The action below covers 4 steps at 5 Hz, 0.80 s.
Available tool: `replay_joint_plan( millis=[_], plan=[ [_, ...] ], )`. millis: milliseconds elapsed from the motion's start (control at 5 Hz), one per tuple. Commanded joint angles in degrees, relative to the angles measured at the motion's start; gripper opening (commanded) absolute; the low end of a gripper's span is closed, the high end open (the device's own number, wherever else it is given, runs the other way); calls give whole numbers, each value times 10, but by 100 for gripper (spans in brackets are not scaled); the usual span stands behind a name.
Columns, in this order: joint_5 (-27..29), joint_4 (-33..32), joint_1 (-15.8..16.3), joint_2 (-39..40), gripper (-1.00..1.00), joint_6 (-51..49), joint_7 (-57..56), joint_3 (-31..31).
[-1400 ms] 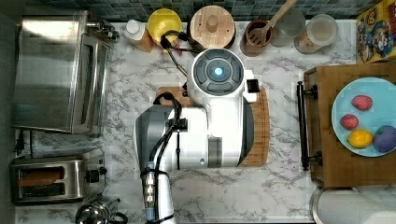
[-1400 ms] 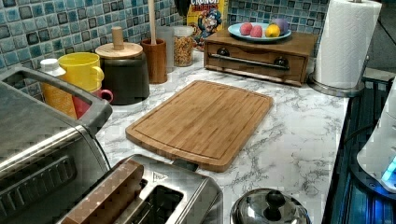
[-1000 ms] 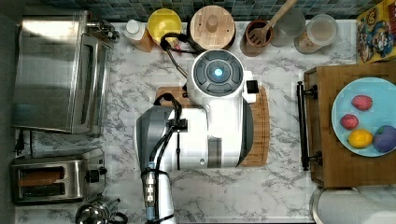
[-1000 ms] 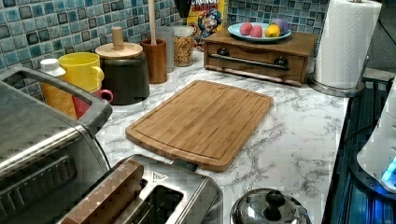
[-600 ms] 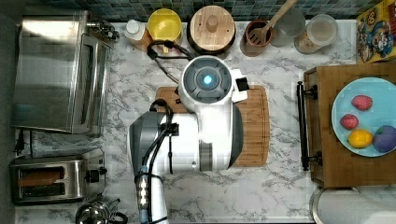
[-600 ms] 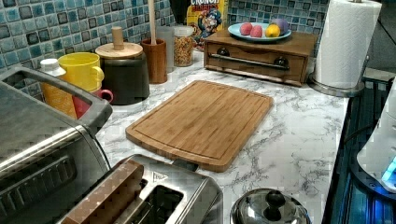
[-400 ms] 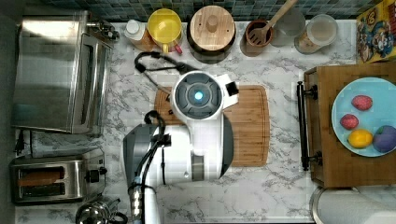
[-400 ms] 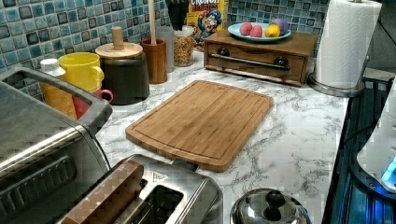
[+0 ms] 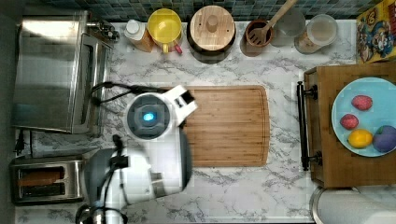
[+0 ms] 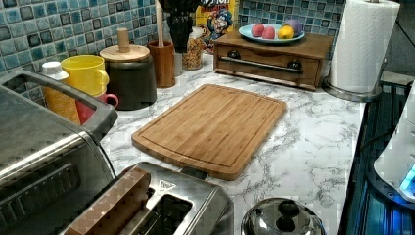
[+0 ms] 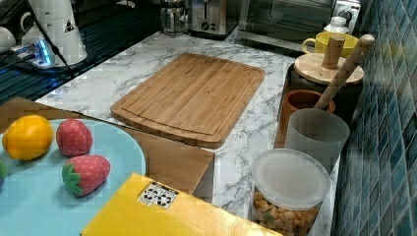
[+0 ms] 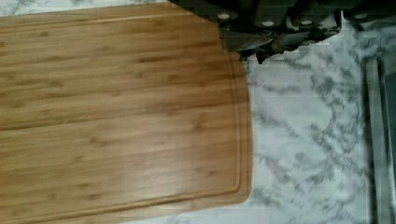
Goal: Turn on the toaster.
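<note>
The toaster point(image 9: 46, 179) is a small steel box with two long slots at the top view's lower left; a brown slice stands in one slot. The left view has the toaster point(image 10: 161, 208) in the foreground, and the right view has the toaster point(image 11: 211, 17) far off on the counter. My white arm point(image 9: 149, 116) hangs over the cutting board's left edge in the top view, above and to the right of the toaster. In the wrist view the gripper point(image 12: 261, 46) hangs above a corner of the bamboo cutting board point(image 12: 116, 112) and the marble beside it.
A large steel toaster oven point(image 9: 51, 74) stands behind the toaster in the top view. A steel kettle point(image 10: 281, 218) sits next to the toaster. Jars, a yellow mug point(image 9: 164, 23) and a utensil pot line the tiled wall. A wooden drawer box point(image 9: 350, 130) carries a plate of toy fruit.
My arm has swung from over the middle of the cutting board toward the top view's left and a little down, nearer the toaster oven and toaster.
</note>
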Motion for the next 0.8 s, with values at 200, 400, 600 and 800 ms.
replay_joint_plan(
  millis=[200, 400, 600, 800],
  plan=[
    [52, -56, 113, -37, -100, 10, -50, 3],
    [70, -64, 107, -38, -100, 0, -65, 30],
    [67, -76, 123, -34, -100, 1, -62, 53],
    [80, -89, 145, -41, -100, 11, -69, 72]
  ],
)
